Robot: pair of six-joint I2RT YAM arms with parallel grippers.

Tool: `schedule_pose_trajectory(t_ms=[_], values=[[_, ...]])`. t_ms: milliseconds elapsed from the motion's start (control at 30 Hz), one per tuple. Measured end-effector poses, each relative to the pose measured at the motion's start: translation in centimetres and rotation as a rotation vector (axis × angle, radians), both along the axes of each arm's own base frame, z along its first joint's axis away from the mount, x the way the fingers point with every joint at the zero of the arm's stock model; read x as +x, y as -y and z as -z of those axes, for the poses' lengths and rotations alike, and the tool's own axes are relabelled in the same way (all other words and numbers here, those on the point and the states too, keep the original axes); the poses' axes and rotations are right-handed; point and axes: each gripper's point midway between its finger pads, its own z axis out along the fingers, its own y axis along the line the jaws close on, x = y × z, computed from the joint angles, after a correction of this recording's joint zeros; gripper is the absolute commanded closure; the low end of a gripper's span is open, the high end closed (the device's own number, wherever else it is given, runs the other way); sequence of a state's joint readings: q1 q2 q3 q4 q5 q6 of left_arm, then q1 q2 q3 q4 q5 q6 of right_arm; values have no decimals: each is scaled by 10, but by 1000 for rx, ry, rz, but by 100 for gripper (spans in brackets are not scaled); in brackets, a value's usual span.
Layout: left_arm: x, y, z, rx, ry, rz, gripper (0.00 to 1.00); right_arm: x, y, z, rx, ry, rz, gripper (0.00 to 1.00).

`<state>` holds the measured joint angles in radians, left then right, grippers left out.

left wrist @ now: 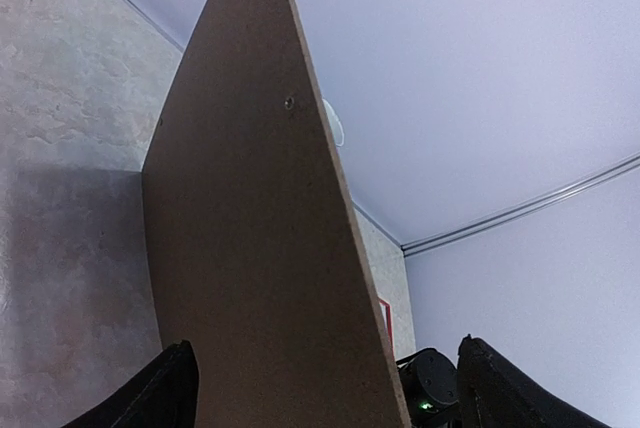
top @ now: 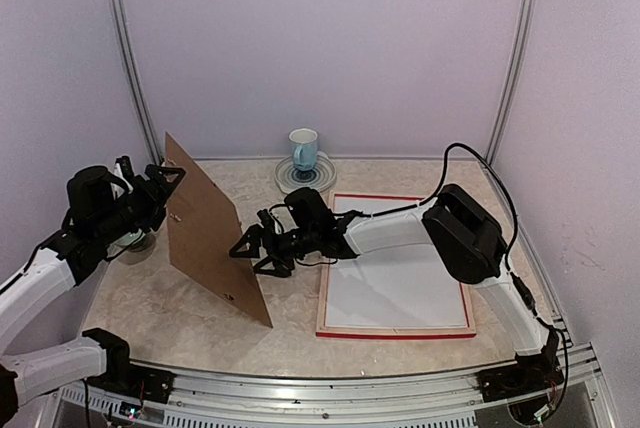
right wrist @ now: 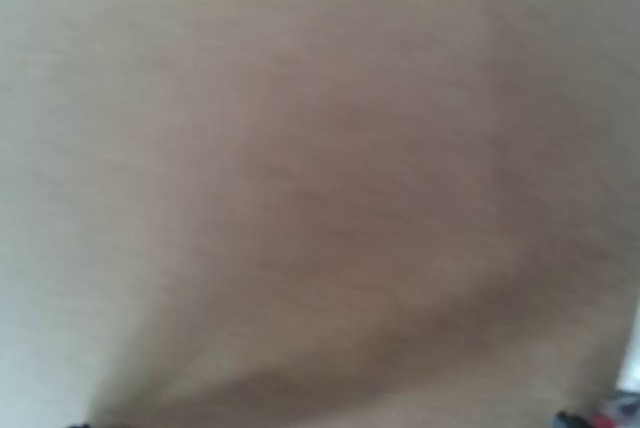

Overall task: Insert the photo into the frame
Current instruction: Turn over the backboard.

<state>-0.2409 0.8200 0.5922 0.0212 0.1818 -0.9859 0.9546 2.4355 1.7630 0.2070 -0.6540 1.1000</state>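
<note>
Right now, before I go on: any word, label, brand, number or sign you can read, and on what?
None can be read in any view.
The brown board: bare, no print.
The red frame and the white sheet in it: blank.
The mug: blue pattern, too small to tell whether it holds letters.
Right wrist view: blurred, nothing legible.

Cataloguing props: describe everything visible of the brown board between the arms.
The brown board is thin, plain, like hardboard, with a small dark spot near one edge. It stands tilted, lower edge on the table, left of the frame. The left gripper, open, straddles its top corner; the right gripper, open, faces its other side.
</note>
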Motion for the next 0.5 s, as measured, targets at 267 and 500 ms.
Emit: schedule_pose_trajectory(t_ms=[267, 500], values=[[-6, -3, 7, 23, -27, 12, 19, 7, 15, 18, -55, -13, 22, 1], [-9, -1, 14, 32, -55, 38, 23, 15, 26, 19, -93, 10, 47, 1]])
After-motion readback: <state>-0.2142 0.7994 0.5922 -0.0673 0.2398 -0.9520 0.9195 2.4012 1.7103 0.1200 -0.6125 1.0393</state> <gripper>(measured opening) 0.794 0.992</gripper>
